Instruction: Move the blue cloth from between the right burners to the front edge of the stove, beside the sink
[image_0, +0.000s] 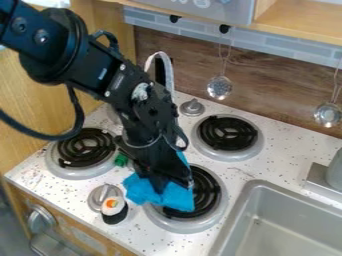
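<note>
A black gripper (171, 187) touches a bunched blue cloth (141, 190) partly over the stovetop's front right burner (210, 193), beside toy sushi (114, 207); whether it grasps, cannot tell.

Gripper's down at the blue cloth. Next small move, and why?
Probably a slight lift straight up. The gripper is right at the blue cloth, which overlaps the burner nearest the sink, and the toy sushi sits close on its other side. A sideways drag might bump it.

Cloth (139, 190): was at the nearest burner's (214, 190) left side.
Sushi toy (115, 204): stood left of the cloth.
Sink (284, 227): was right of the burner.
</note>
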